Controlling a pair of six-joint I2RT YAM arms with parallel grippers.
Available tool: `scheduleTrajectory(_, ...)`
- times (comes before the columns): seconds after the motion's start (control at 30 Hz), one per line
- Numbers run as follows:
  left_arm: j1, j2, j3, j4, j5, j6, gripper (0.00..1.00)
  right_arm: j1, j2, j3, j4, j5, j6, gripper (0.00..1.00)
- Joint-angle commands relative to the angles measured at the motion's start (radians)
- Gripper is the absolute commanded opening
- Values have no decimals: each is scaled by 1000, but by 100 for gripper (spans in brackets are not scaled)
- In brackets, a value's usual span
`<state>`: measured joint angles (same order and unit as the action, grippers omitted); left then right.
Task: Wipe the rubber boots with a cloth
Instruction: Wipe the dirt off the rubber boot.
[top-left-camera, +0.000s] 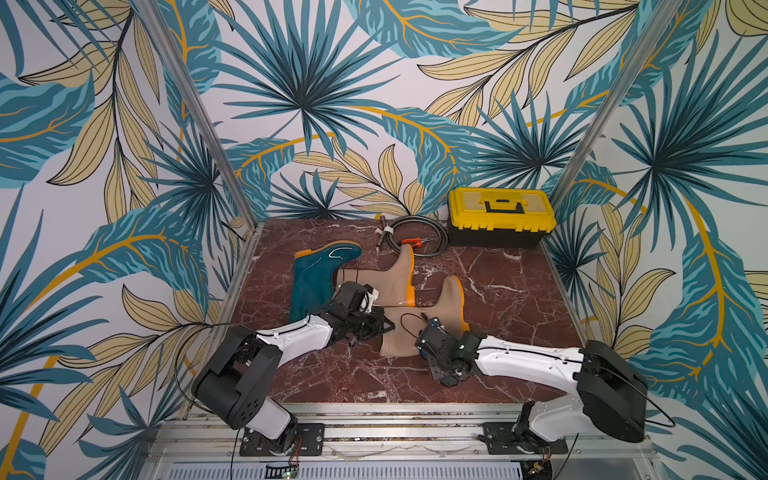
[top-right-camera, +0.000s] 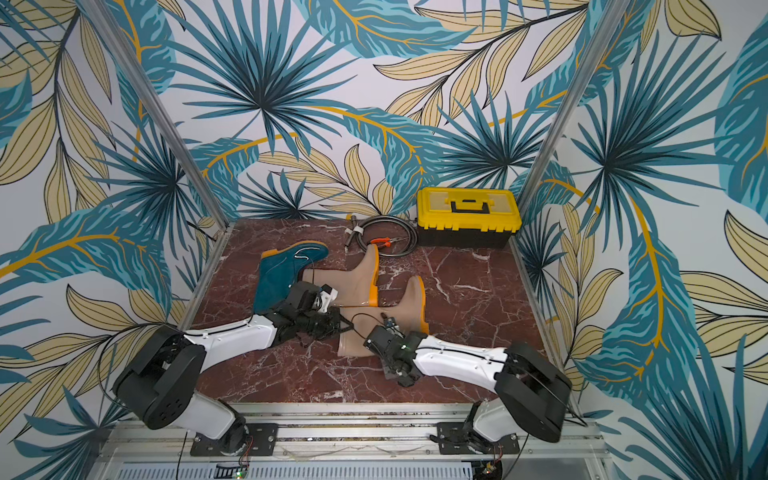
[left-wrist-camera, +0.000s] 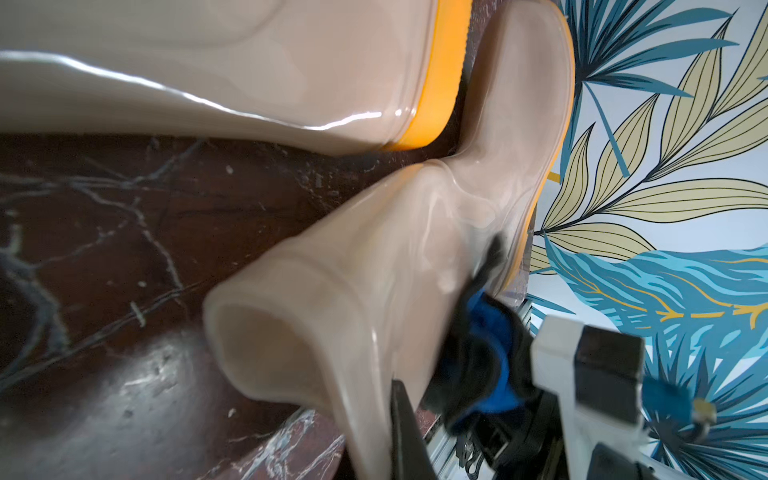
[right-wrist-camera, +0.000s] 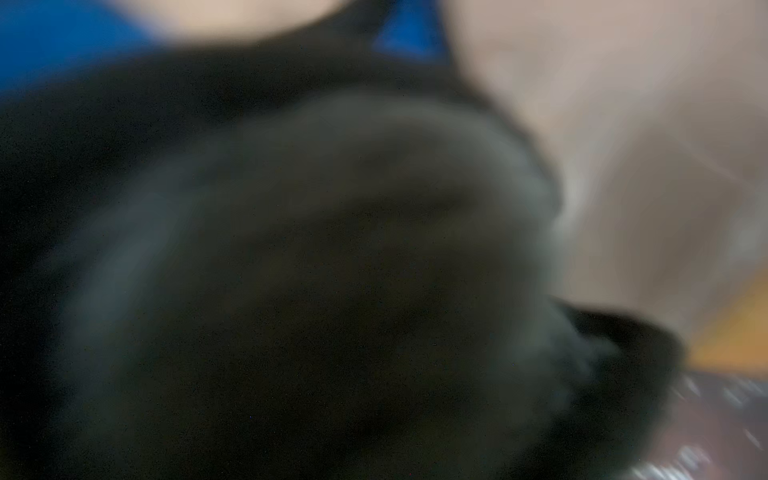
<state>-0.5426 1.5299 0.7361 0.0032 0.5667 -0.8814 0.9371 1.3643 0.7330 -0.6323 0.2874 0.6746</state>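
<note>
Left to right on the marble table (top-left-camera: 498, 316), we note the teal boot (top-left-camera: 316, 274) lying flat, with the far tan boot (top-left-camera: 386, 278) just beside it. The left gripper (top-left-camera: 386, 326) has its fingers together, with the shaft rim of the near tan boot (top-left-camera: 451, 301) pinched between them. The right gripper (left-wrist-camera: 482, 349) is clamped on the mostly black cloth (left-wrist-camera: 488, 320), which is pressed against that boot's shaft. A yellow toolbox (top-left-camera: 500, 216) sits at the far right corner.

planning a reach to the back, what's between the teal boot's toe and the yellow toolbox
A coiled grey hose with orange-handled pliers lying inside its loop; the far beige boot's toe reaches beside them. Both top views show it.
</note>
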Motion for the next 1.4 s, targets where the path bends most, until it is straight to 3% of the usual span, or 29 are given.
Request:
scheduleTrajectory(0.0, -2, 2, 14, 12, 34, 27, 0, 6, -73, -12, -40, -18, 73, 0)
scheduleTrajectory(0.1, -2, 16, 20, 12, 28, 34, 0, 31, -59, 39, 30, -75, 15, 0)
scheduleTrajectory(0.27, -3, 26, 33, 12, 35, 36, 0, 128, 107, 223, 89, -123, -124, 0)
scheduleTrajectory(0.4, -1, 24, 37, 12, 37, 42, 0, 117, 165, 225, 44, -63, -92, 0)
scheduleTrajectory(0.5, -4, 23, 29, 11, 23, 47, 0, 40, 108, 159, -21, -58, -43, 0)
scheduleTrajectory(0.67, -11, 9, 34, 4, 68, 74, 0, -209, -47, 92, -260, 4, 51, 0)
scheduleTrajectory(0.77, -11, -10, 38, -56, 51, 110, 0, -259, -154, 157, -327, 25, 6, 0)
scheduleTrajectory(0.87, -12, -22, 59, -150, 9, 183, 0, -261, -185, 269, -294, -38, -66, 0)
scheduleTrajectory(1.17, -99, -45, 253, -502, -210, 498, 0, -260, 254, 685, -360, -556, -299, 0)
scheduleTrajectory(1.27, -125, -45, 302, -535, -201, 540, 0, -283, 381, 795, -551, -429, -354, 0)
scheduleTrajectory(1.37, -156, -82, 298, -542, -226, 616, 0, -429, 438, 823, -600, -347, -391, 0)
